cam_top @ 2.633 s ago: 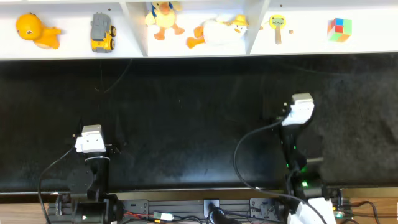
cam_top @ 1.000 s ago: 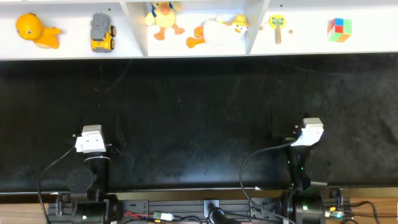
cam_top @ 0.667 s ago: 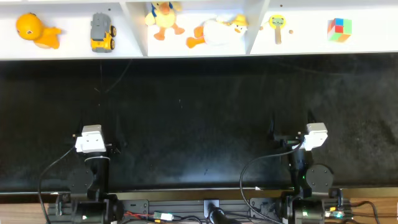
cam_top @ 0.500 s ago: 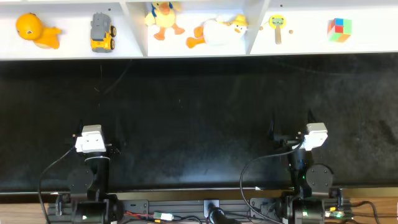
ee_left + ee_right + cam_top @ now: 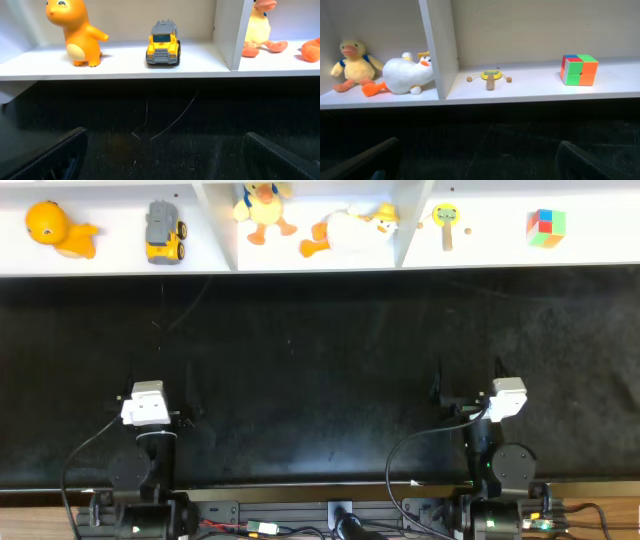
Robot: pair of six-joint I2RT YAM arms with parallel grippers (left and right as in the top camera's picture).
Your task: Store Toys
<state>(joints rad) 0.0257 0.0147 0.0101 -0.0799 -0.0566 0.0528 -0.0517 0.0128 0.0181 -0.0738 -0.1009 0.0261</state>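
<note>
A white shelf (image 5: 300,264) along the table's far side holds all the toys. Its left bay has an orange figure (image 5: 55,228) and a yellow toy truck (image 5: 165,232). The middle bay has a yellow duck plush (image 5: 262,210) and a white duck plush (image 5: 350,230) lying on its side. In the right bay lie a small yellow rattle (image 5: 445,222) and a colour cube (image 5: 546,226). My left gripper (image 5: 162,162) is open and empty, well above the near table and facing the truck (image 5: 163,42). My right gripper (image 5: 475,162) is open and empty too, facing the rattle (image 5: 490,79).
A black mat (image 5: 320,370) covers the table between the arms and the shelf. Two upright dividers (image 5: 220,225) (image 5: 415,225) split the shelf into bays. The left arm (image 5: 148,405) and right arm (image 5: 505,398) both sit folded close to their bases.
The right arm has drawn back from mid-table toward its base, then held still for the last half second. The left arm and the toys have not moved.
</note>
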